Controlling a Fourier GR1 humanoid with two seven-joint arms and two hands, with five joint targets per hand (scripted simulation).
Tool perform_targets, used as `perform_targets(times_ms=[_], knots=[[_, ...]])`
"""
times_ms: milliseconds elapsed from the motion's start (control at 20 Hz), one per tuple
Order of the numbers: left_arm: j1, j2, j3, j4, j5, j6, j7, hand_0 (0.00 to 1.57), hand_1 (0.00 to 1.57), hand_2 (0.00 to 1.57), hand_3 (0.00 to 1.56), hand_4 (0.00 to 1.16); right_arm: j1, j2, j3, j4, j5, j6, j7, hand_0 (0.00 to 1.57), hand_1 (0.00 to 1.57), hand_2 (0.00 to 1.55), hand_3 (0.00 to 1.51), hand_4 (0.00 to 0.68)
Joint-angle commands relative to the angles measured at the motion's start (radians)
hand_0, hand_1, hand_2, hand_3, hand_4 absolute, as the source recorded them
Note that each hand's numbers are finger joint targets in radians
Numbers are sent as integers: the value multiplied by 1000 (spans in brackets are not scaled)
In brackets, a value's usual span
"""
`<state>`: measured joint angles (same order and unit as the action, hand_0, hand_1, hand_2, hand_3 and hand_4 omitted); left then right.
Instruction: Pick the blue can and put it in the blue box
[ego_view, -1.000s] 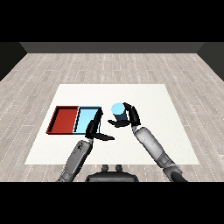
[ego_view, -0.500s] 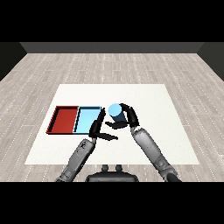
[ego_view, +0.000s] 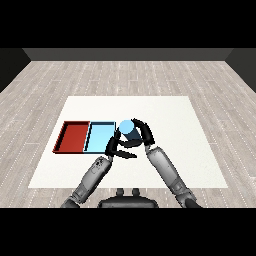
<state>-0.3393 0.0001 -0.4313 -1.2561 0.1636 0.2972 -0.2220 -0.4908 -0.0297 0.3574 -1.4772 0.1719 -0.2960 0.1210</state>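
Under both hands, the white table (ego_view: 165, 107): flat, matte, rectangular sheet, w/ grey wood-plank floor (ego_view: 125, 75) around it on all sides.

Left of the right hand (ego_view: 141, 134), two shallow rectangular trays lie side by side, touching along one long edge. Nearer one is the light blue tray (ego_view: 99, 136), smooth pale floor w/ thin raised rim; beyond it, further left, the red tray (ego_view: 74, 136), same shape, darker rim.

Two grey forearms come up from the lower corners, rounded, segmented, dull metal look. Each ends in a glossy black hand.

Right hand is curled round the blue can (ego_view: 128, 128), fingers wrapping its far side and thumb under the near side. Can is a smooth cylinder, pale blue round top facing up, darker blue wall, tilted a bit toward the trays. It sits just beside the blue tray's right rim, approx. at its edge; can't tell if it is over the rim or clear of it.

Left hand (ego_view: 115, 146) sits just below and left of the can, at the blue tray's near right corner, fingers relaxed and spread, holding nothing. One finger reaches right, under the right hand.
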Motion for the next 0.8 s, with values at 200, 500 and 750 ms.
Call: perform_targets(times_ms=[200,500,750], knots=[[2,0,-39,-31,7,37,46,0,0,0,0,0,3,29,5,-16,17,19,27,1490,1490,1454,1378,570],[-51,0,-41,-62,19,48,91,0,0,0,0,0,6,29,-17,3,32,57,-27,1503,1503,1458,1376,543],[-108,0,2,145,119,-48,-65,0,0,0,0,0,-56,30,59,23,-7,-10,31,1488,1488,1454,1377,550]])
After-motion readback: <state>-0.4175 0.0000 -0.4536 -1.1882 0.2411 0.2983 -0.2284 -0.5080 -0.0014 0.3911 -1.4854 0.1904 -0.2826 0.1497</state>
